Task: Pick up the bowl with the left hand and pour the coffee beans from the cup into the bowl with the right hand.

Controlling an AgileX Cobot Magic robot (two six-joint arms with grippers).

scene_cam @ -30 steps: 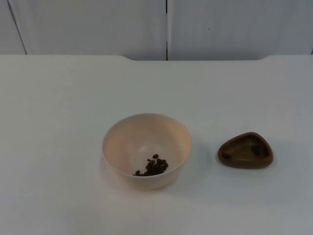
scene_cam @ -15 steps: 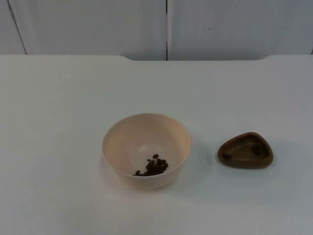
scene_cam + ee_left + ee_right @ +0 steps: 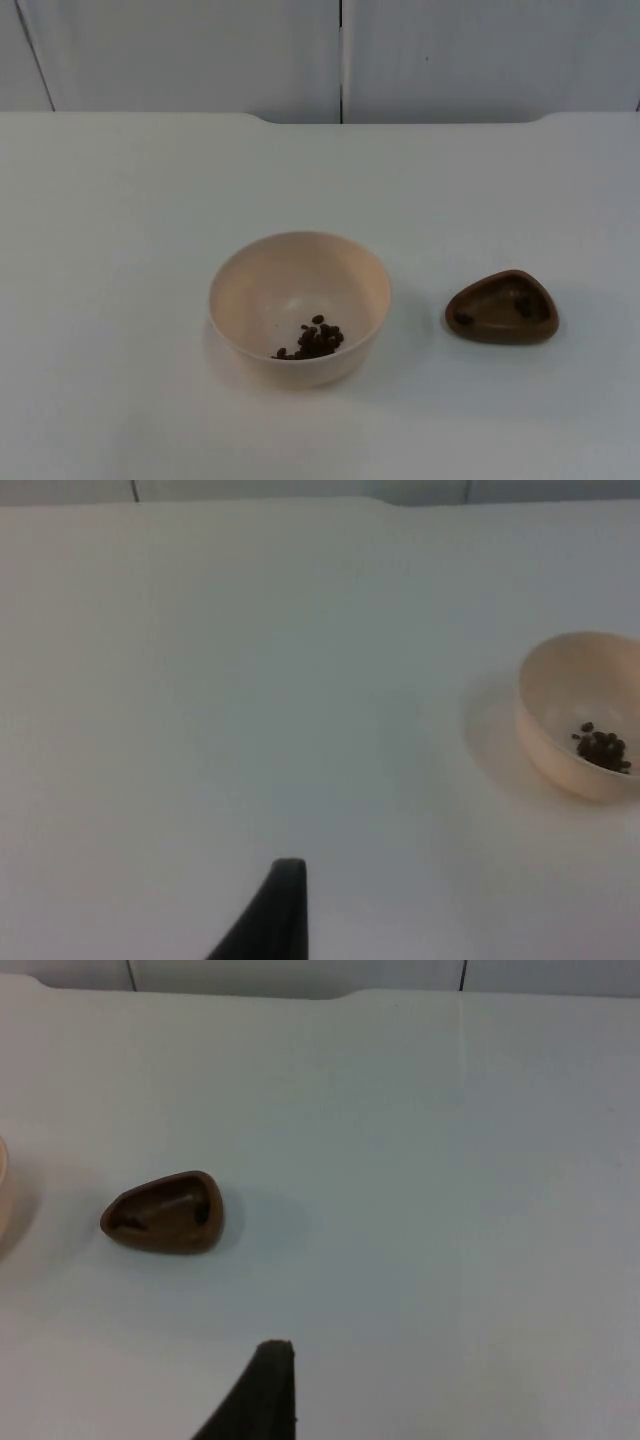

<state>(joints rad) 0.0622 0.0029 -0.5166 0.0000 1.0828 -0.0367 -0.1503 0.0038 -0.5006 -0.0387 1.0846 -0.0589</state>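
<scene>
Here the cream bowl (image 3: 299, 308) stands upright on the white table (image 3: 120, 250), a small heap of coffee beans (image 3: 314, 340) inside it. Just to its right, apart from it, lies the brown cup (image 3: 502, 307). Whether either gripper is wide or narrow, I cannot tell.

one bowl (image 3: 299, 308) (beans (image 3: 315, 340) inside), one cup (image 3: 502, 307)

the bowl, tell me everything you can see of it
The bowl is round, deep and pale cream, seemingly matte plastic or ceramic. It stands upright on the white table, left of the brown cup and apart from it. A small heap of dark coffee beans lies inside, toward its near side. Nothing else touches it.
</scene>
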